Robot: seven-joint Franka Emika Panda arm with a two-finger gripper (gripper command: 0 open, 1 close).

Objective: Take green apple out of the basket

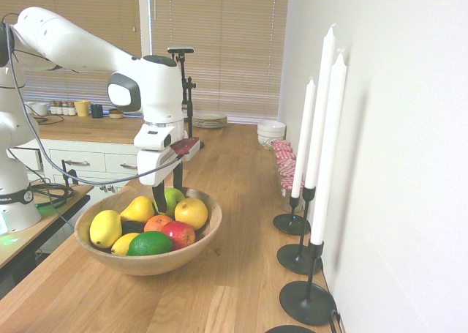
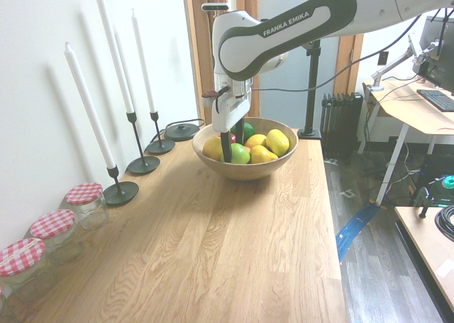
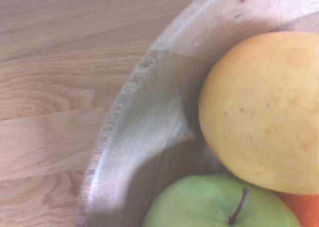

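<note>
The green apple (image 1: 173, 199) lies at the far side of the basket (image 1: 208, 234), a wide wooden bowl on the wooden countertop. My gripper (image 1: 168, 190) hangs straight down into the bowl and is open, one dark finger on each side of the apple. From the other side, the apple (image 2: 240, 154) sits at the near rim of the basket (image 2: 248, 171), with the gripper (image 2: 233, 144) straddling it. In the wrist view, the apple (image 3: 214, 207) with its stem shows close up beside a yellow-orange fruit (image 3: 264, 112) and the basket wall (image 3: 144, 137).
The bowl also holds a lemon (image 1: 105, 227), a pear (image 1: 139, 210), a dark green lime (image 1: 150, 244), a red apple (image 1: 178, 233) and orange fruits (image 1: 191, 212). Tall white candles in black holders (image 1: 307, 201) line the wall. Jars with red checked lids (image 2: 85, 204) stand beyond them.
</note>
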